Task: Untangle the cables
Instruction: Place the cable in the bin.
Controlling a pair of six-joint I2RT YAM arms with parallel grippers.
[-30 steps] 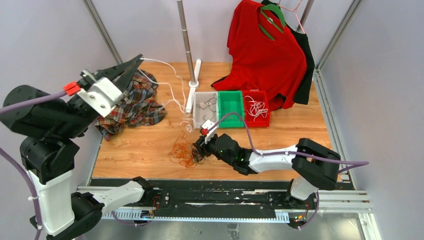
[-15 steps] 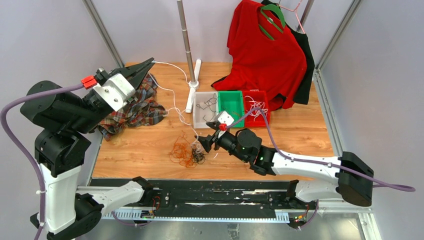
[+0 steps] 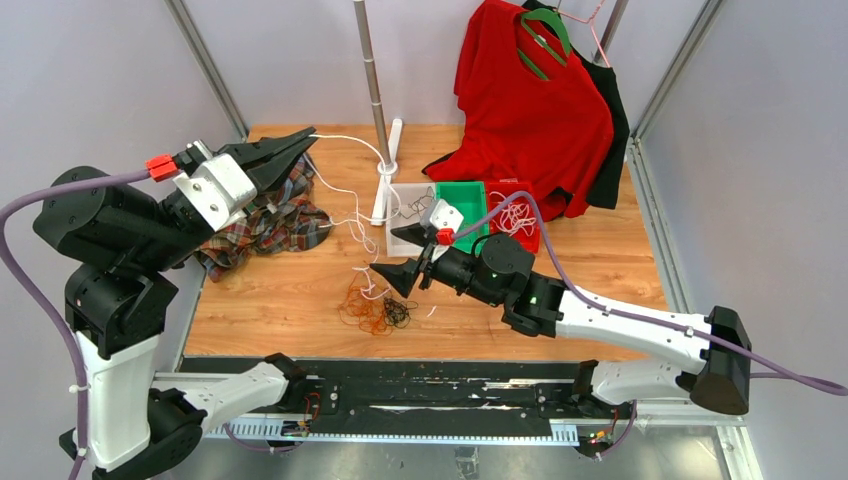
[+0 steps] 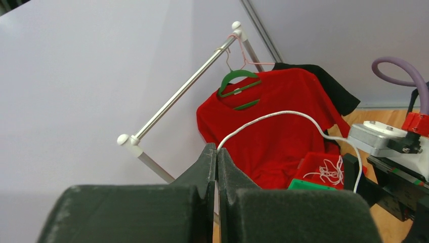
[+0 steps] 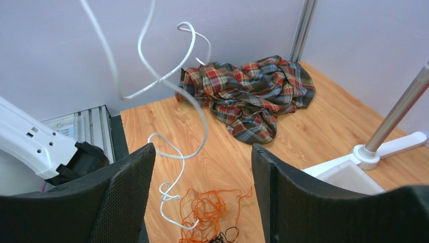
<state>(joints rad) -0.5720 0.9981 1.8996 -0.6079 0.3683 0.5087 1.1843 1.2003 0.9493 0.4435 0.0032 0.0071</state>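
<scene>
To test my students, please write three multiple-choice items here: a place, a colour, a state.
1. The orange cable tangle lies: A in a bin; B on the table; C on a shirt.
2. The cable in the left gripper is: A white; B black; C orange.
3. The right gripper is: A shut on a cable; B open; C shut, empty.
Key: B, it lies on bare wood; A, the cable it grips is white; B, its wrist view shows a wide gap.

The table is smooth, light wood with visible grain. At its far left lies crumpled checked cloth. The pole is shiny metal, the bins glossy plastic, the white cable smooth. The right gripper has matt, rough black pads.
</scene>
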